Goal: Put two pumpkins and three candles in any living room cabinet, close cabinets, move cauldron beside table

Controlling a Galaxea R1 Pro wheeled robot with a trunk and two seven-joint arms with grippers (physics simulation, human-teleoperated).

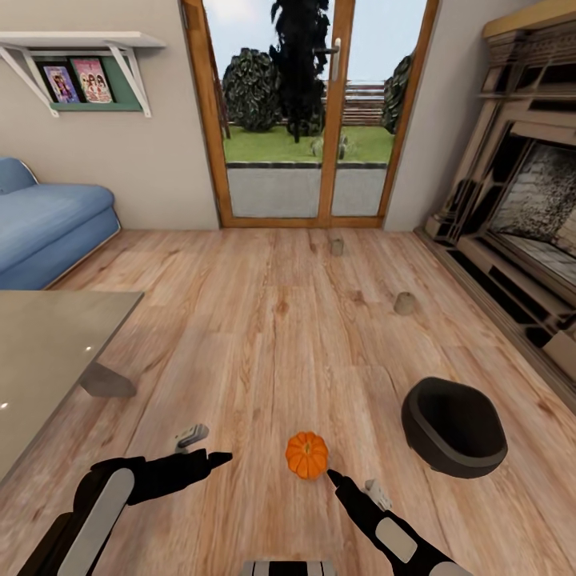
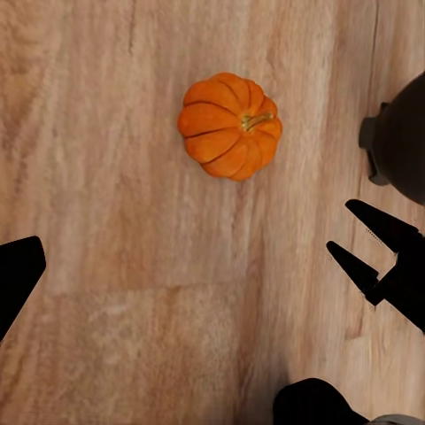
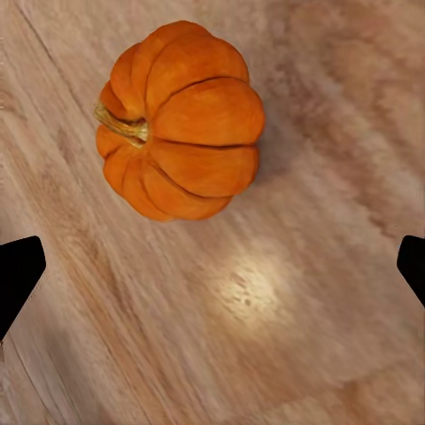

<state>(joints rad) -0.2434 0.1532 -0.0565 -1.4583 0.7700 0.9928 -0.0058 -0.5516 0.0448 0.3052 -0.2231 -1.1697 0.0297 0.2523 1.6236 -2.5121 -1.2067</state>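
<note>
A pumpkin [image 1: 307, 454] sits on the floor [image 1: 264, 336], between the left gripper [image 1: 218, 458] to its left and the right gripper [image 1: 332, 478], whose tips are just beside it on the near right. The cauldron [image 1: 454, 426] stands on the floor to the pumpkin's right, apart from it. Farther off, one candle [image 1: 405, 303] lies toward the fireplace [image 1: 520, 200] on the right wall, and another candle [image 1: 338, 247] lies beyond it, near the glass door [image 1: 308, 112]. A table [image 1: 48, 352] stands at the left, with a sofa [image 1: 44, 224] behind it and a shelf [image 1: 80, 60] on the wall above the sofa.
</note>
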